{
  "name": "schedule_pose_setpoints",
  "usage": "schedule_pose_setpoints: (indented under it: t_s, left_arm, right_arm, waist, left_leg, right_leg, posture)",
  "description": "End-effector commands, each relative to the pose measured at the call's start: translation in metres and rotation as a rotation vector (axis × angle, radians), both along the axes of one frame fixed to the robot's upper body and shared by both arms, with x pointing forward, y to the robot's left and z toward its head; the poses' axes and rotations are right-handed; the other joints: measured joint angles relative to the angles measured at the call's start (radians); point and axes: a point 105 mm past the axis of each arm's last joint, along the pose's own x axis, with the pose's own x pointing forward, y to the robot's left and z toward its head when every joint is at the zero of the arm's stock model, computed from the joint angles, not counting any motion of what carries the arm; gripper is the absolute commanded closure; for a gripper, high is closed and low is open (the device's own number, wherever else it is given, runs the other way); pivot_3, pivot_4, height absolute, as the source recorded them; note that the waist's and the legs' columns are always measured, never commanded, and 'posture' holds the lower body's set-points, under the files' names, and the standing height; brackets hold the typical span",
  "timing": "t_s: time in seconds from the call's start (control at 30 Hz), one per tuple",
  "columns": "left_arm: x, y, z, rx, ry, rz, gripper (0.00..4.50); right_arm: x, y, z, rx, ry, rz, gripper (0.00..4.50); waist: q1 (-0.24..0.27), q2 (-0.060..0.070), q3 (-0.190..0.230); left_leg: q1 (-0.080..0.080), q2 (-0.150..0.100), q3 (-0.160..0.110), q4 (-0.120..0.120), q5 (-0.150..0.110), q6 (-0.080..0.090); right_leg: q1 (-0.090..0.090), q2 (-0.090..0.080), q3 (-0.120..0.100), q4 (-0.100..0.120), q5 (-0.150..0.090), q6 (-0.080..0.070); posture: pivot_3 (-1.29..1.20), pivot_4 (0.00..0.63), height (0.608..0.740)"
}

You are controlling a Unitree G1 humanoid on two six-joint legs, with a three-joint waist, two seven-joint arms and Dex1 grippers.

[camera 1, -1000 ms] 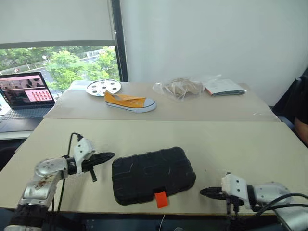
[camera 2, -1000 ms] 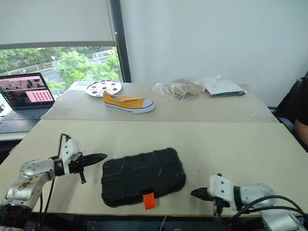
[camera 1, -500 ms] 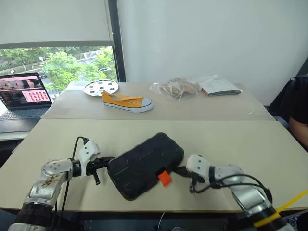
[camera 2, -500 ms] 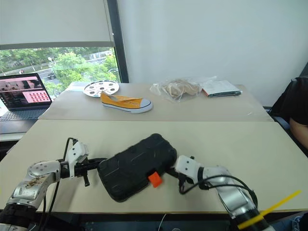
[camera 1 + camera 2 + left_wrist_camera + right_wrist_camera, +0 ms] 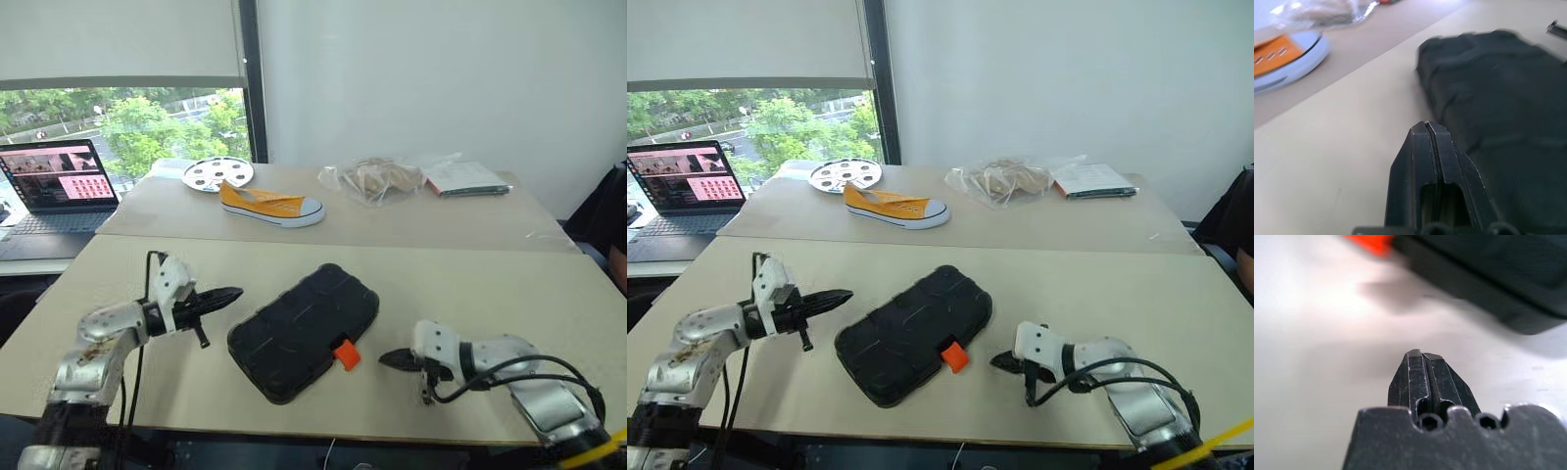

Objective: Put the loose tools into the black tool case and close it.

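The black tool case (image 5: 304,331) lies shut on the near table, turned diagonally, its orange latch (image 5: 344,354) facing the front edge. My left gripper (image 5: 230,294) hovers shut a little to the left of the case's far-left side, not touching it; the left wrist view has its fingertips (image 5: 1426,128) pressed together beside the case (image 5: 1498,98). My right gripper (image 5: 385,357) is shut just right of the latch, a small gap from the case (image 5: 1488,279). The loose tools are out of view.
An open laptop stands left of the tables; on the far table stand a white perforated disc (image 5: 217,173), a yellow shoe (image 5: 269,206), a clear plastic bag (image 5: 377,179) and a booklet (image 5: 465,179). A person's dark sleeve (image 5: 612,215) shows at the right edge.
The case has swung from crosswise to diagonal. Half a second ago both grippers were against it; now both have drawn back, and the left has risen slightly. The camera view shifted too.
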Motion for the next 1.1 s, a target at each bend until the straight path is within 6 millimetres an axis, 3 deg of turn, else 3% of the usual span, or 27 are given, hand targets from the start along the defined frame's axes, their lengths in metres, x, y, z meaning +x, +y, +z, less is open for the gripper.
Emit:
schedule_pose_setpoints:
  t_s: [0.03, 0.3, 0.87, 1.1]
  left_arm:
    - [-0.005, -0.035, -0.013, 0.061, 0.027, -0.116, 4.49]
    - [0.001, -0.047, -0.041, 0.143, 0.087, -0.109, 4.49]
    - [0.005, -0.041, -0.051, 0.165, 0.132, -0.076, 4.49]
    - [0.006, -0.045, -0.055, 0.155, 0.141, -0.079, 4.49]
  right_arm:
    - [-0.007, 0.017, 0.021, 0.076, -0.041, 0.012, 4.5]
    - [0.004, 0.029, 0.014, 0.07, -0.058, -0.011, 4.5]
    - [0.019, 0.053, 0.029, 0.103, -0.094, 0.016, 4.5]
    - [0.036, 0.055, 0.014, 0.029, -0.029, -0.07, 4.5]
  waist:
    - [-0.005, 0.0, 0.0]
    - [-0.015, 0.0, 0.0]
    - [-0.018, 0.003, -0.002]
    - [-0.025, 0.004, -0.003]
  left_leg:
    - [0.0, 0.0, 0.0, 0.0, 0.0, 0.0]
    - [0.001, 0.0, 0.0, 0.001, 0.001, -0.001]
    - [0.002, 0.0, -0.001, 0.001, 0.001, -0.001]
    - [0.002, 0.0, -0.001, 0.001, 0.002, -0.002]
  right_leg:
    - [0.0, 0.0, 0.002, 0.0, 0.0, 0.0]
    - [0.001, 0.001, 0.004, 0.002, -0.002, 0.003]
    - [0.002, 0.001, 0.004, 0.003, 0.0, 0.001]
    - [0.002, 0.001, 0.004, 0.003, -0.001, 0.003]
  posture:
    - [0.0, 0.15, 0.74]
    - [0.0, 0.15, 0.74]
    - [0.0, 0.15, 0.74]
    - [0.0, 0.15, 0.74]
